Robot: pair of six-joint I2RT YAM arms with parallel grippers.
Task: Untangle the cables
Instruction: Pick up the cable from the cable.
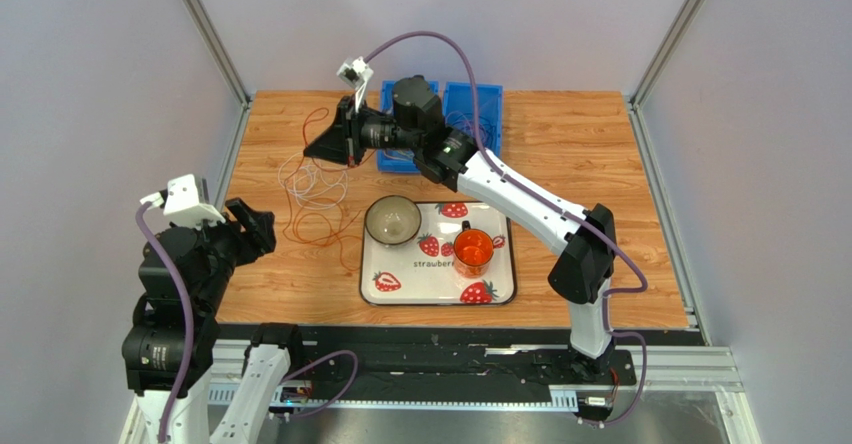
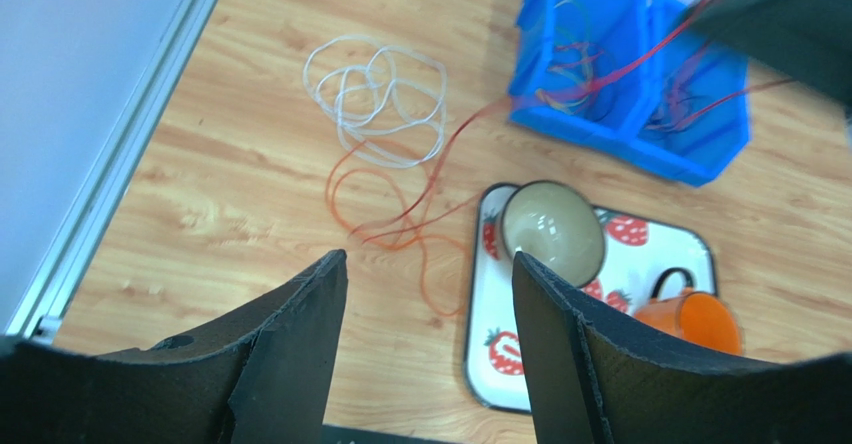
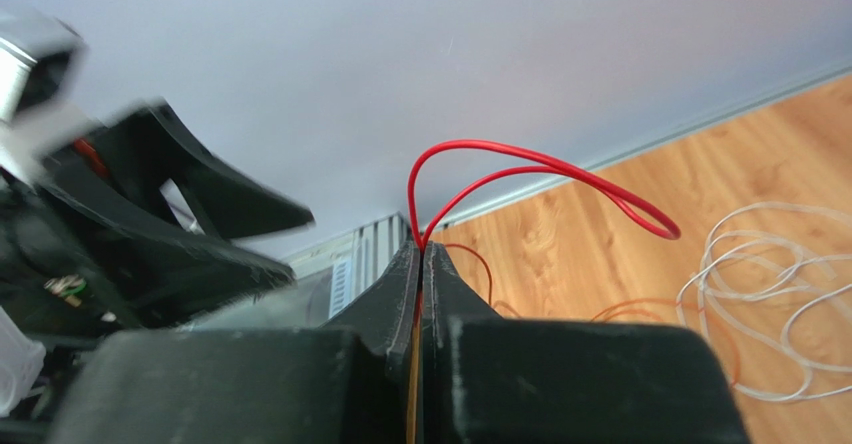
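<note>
Right gripper is pinched tight on the red cable. The right wrist view shows the strand rising from between the pressed fingers and arching into a loop in the air. From overhead that loop is barely a thread (too thin to follow there), and the gripper sits raised beyond the far-left corner of the strawberry tray.

The left gripper stands with its fingers apart and nothing between them, off to the left of the tray. Its own camera gives the best look at the table. The white cable lies in loose overlapping loops left of the tray and farther back. The orange cable loops between it and the tray's left edge.

A red strand runs toward the blue bins just beyond the tray, which have more wires inside; overhead, the right arm hides much of them. On the tray there's a bowl at far left and an orange cup to its right.
</note>
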